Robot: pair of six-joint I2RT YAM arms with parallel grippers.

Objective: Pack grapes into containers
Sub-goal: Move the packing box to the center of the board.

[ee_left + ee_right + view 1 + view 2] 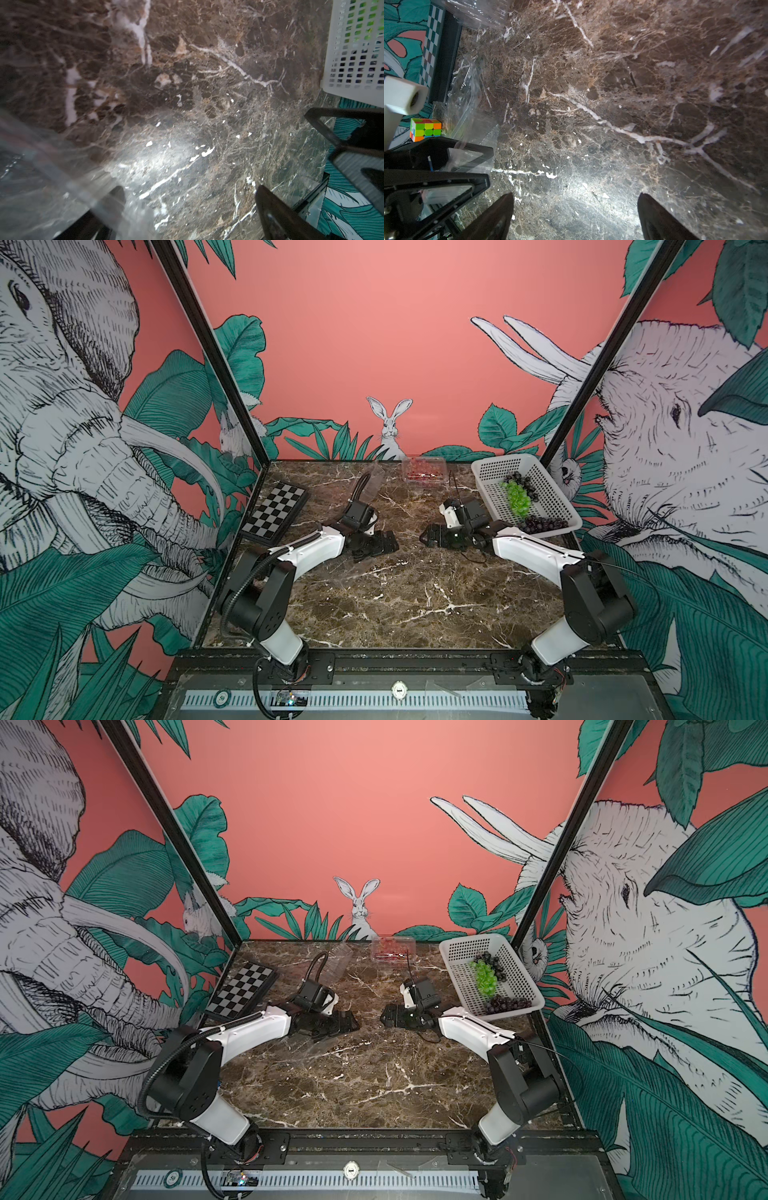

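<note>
We see a brown marble worktop [415,597] carrying everything. Our landmark is the white perforated basket [486,472], whose long axis runs from the far wall toward the robot, slightly skewed.

Well to the left of the basket, a chessboard [276,510] lies flat.

Just left of the basket's far end sits a closed clamshell container [424,466]. Its long axis is crosswise to the basket's, and it holds red grapes [422,475]. Further left of the basket a second clear container [338,963] shows only faintly, so we cannot tell how its lid stands.

Left of the basket's near end the two pincers are low over bare marble, tips toward each other but apart. The right pincer [430,537] is the nearer to the basket and the left pincer [380,547] lies beyond it. Both are released, their fingers spread wide with nothing between them.

Inside the basket, the green bunch [517,499] lies mid-floor, stretched along the basket's long axis. A dark bunch [521,483] touches its far end. A purple bunch [544,524] lies along the basket's near wall, crosswise.
</note>
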